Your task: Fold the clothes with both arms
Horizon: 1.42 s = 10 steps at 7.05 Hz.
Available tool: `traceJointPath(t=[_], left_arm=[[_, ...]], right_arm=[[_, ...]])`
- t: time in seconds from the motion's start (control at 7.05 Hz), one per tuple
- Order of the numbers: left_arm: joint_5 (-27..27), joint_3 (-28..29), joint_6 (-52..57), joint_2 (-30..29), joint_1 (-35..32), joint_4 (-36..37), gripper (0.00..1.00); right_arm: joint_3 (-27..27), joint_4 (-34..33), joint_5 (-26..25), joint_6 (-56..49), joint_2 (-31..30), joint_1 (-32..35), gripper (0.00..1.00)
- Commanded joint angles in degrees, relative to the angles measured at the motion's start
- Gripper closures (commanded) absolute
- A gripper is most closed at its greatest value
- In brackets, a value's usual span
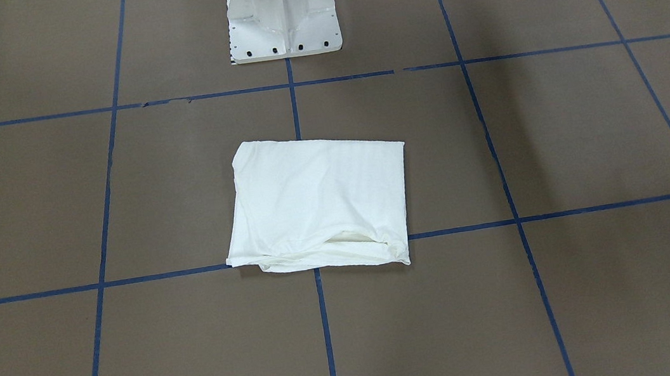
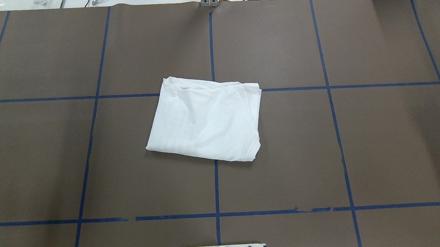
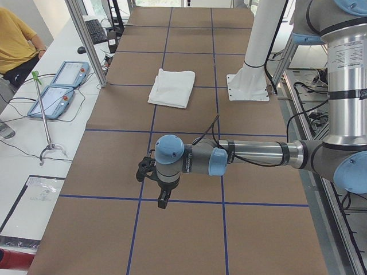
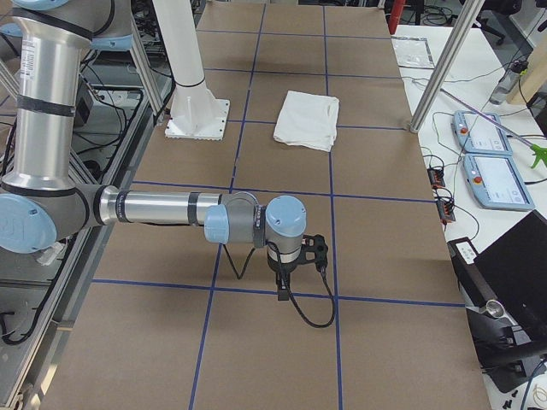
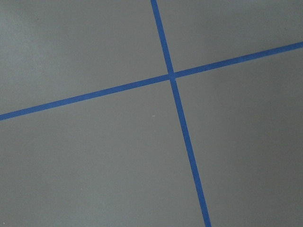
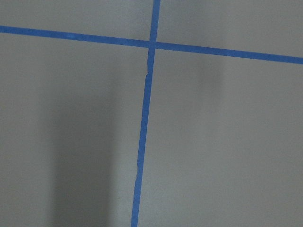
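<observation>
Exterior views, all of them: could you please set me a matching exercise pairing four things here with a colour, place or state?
Things:
1. T-shirt
2. tape lines
3. pedestal base
4. left arm

Descriptions:
A. blue
B. stretched out above the table
C. folded, lying flat
D. standing upright

Pairs: 1-C, 2-A, 3-D, 4-B

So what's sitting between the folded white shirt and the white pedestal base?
Nothing: in the front-facing view only bare brown table, crossed by blue tape lines, separates the shirt from the pedestal base.
</observation>
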Motion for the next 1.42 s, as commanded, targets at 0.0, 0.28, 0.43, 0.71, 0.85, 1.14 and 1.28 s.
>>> traceJointPath(t=[0.0,0.28,0.43,0.71,0.85,1.14,1.28], left_arm=[[-0.19,-0.06,0.07,0.28,0.00,0.00,0.00],[-0.28,-0.06,0.07,0.71,0.09,0.09,0.00],[-0.11,0.02,0.07,0.80,0.09,0.09,0.00],[0.16,-0.06,0.07,1.94,0.00,0.09,0.00],[0.25,-0.06,0.07,1.95,0.00,0.09,0.00],[0.33,0.02,0.07,1.95,0.00,0.09,0.00],[0.42,0.03,0.07,1.95,0.00,0.09,0.00]], right_arm=[[2.25,0.12,-0.35,-0.11,-0.96,0.06,0.00],[2.87,0.03,-0.44,0.51,-0.96,0.06,0.00],[2.96,0.03,-0.35,0.51,-0.96,0.06,0.00],[2.87,0.03,-0.44,0.60,-0.96,0.06,0.00],[2.87,0.03,-0.44,0.51,-0.96,0.06,0.00],[2.87,-0.06,-0.61,0.60,-1.66,0.06,0.00],[2.78,-0.06,-0.61,0.60,-1.66,0.06,0.00]])
